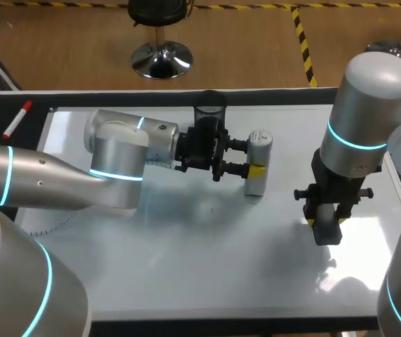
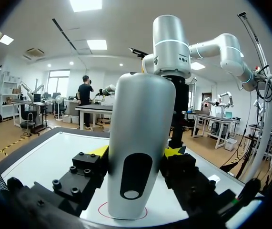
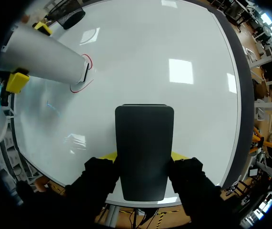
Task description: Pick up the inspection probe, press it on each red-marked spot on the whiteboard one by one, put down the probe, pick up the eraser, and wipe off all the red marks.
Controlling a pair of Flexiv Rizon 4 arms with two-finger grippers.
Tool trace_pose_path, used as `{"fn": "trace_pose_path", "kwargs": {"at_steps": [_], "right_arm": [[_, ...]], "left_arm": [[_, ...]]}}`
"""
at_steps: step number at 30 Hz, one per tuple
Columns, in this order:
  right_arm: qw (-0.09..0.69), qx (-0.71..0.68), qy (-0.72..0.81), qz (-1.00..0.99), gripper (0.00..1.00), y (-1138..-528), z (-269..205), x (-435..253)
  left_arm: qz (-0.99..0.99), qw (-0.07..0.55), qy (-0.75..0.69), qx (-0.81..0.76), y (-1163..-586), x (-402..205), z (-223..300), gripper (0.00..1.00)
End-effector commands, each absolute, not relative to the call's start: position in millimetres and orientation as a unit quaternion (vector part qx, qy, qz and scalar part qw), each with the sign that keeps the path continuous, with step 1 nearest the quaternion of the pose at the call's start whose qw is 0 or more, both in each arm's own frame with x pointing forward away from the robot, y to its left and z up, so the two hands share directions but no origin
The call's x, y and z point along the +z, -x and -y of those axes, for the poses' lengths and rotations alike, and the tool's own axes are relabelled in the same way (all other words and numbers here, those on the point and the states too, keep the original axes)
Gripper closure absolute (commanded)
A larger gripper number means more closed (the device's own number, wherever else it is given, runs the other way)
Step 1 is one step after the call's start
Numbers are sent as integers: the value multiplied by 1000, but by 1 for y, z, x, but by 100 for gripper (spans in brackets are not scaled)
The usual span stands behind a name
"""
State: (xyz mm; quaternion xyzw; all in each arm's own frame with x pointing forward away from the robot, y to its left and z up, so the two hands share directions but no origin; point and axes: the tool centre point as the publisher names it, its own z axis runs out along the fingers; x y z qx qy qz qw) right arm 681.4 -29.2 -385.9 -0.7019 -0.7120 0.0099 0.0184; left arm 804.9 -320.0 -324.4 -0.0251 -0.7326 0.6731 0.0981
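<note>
Left wrist view showed the left claw point(image 2: 136, 153) clenched on the upright inspection probe point(image 2: 138, 119), its tip inside the red mark point(image 2: 101, 210) on the whiteboard point(image 2: 55, 157), while the right claw point(image 3: 144, 156), grasping the eraser point(image 3: 144, 138), hung well apart from that mark.

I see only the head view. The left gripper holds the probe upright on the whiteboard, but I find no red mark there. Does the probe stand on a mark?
Observer: Yes. In the left wrist view the probe stands with its tip inside a red circle on the whiteboard.
Operator: And the dark thing in the right gripper?
Observer: The right wrist view shows a black eraser, gripped from both sides.
Operator: Are there other red marks?
Observer: The right wrist view shows only that one red circle.
</note>
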Motion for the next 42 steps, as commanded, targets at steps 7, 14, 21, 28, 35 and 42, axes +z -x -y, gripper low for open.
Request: {"fn": "trace_pose_path", "kwargs": {"at_steps": [7, 14, 21, 28, 35, 42], "right_arm": [[19, 8, 701, 712, 100, -680, 31, -385], [19, 8, 701, 712, 100, -680, 31, -385], [19, 8, 701, 712, 100, -680, 31, -385], [19, 8, 701, 712, 100, -680, 31, -385], [19, 8, 701, 712, 100, -680, 31, -385], [19, 8, 701, 712, 100, -680, 31, -385]], "left_arm": [[728, 93, 19, 679, -805, -314, 322, 100], [734, 86, 32, 673, -811, -295, 322, 100], [738, 78, 42, 669, -816, -277, 323, 100], [740, 75, 44, 667, -818, -274, 322, 100], [740, 74, 43, 668, -818, -270, 317, 100], [739, 75, 39, 668, -819, -265, 301, 100]]}}
